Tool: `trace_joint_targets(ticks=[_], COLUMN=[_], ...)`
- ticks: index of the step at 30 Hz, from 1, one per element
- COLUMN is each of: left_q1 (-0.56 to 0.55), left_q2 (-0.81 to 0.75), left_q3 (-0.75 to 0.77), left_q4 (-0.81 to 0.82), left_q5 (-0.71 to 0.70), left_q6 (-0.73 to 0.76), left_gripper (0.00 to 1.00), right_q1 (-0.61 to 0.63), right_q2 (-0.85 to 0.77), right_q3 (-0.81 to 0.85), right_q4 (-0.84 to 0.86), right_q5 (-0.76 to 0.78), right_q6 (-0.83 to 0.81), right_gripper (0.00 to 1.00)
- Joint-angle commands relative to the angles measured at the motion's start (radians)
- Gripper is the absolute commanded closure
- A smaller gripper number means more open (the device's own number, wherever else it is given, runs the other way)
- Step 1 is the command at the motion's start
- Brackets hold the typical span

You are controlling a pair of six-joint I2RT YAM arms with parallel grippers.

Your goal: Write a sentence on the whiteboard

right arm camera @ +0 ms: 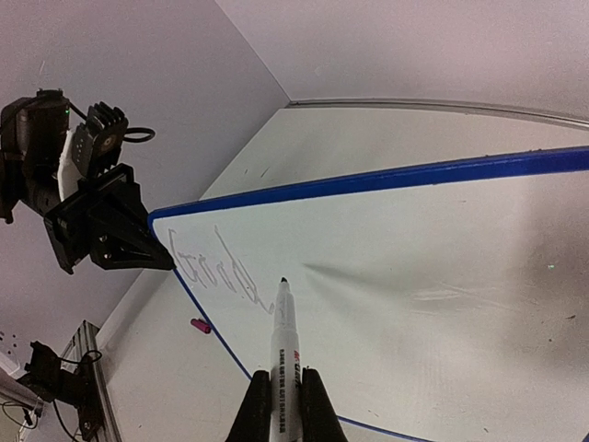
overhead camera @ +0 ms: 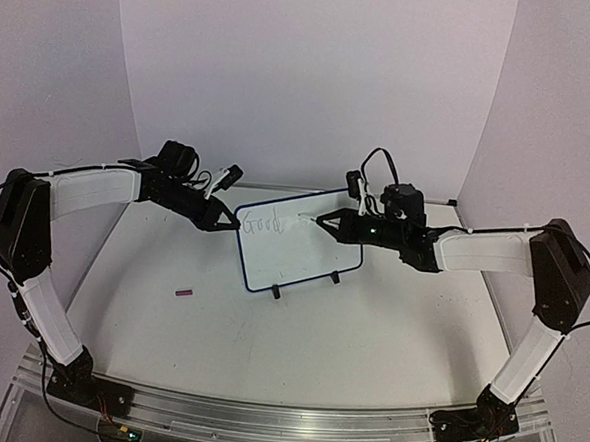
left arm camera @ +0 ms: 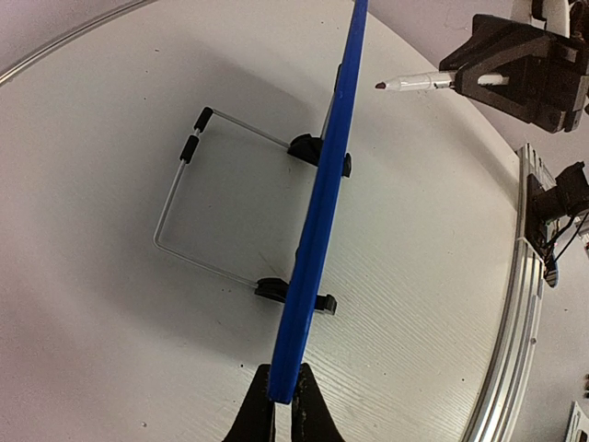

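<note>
The whiteboard [overhead camera: 298, 256] stands on its two black feet at mid-table. In the left wrist view its blue frame [left arm camera: 322, 203] is seen edge-on. The sentence [overhead camera: 263, 222] is one faint word, "Good" [right arm camera: 216, 267], at the board's upper left. My left gripper [overhead camera: 225, 222] is shut on the board's left edge, with the frame pinched between its fingers [left arm camera: 283, 405]. My right gripper [overhead camera: 340, 224] is shut on a white marker [right arm camera: 283, 354]. The marker's tip points at the board just right of the word. In the left wrist view the marker [left arm camera: 419, 83] stands a little off the board's face.
A small red cap [overhead camera: 183, 293] lies on the table left of the board and also shows in the right wrist view [right arm camera: 200, 324]. A wire stand [left arm camera: 184, 212] props the board from behind. An aluminium rail [overhead camera: 283, 421] runs along the near edge. Walls close in the back and sides.
</note>
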Motion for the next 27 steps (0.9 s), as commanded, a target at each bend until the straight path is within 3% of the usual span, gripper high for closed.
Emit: trace_joint_targets(ticks=[1, 27], left_q1=[-0.016, -0.016], left_q2=[0.045, 0.041], left_q3=[0.008, 0.010], left_q4=[-0.071, -0.073], left_q5=[-0.080, -0.083], left_q6=[0.051, 0.054], left_gripper=[1.00, 1.00], right_q1=[-0.002, -0.003], right_q2=[0.031, 0.018], right_q3=[0.048, 0.008], right_q4=[0.024, 0.022], right_q5=[0.005, 0.097], right_q6=[0.000, 0.019], right_gripper=[1.00, 1.00])
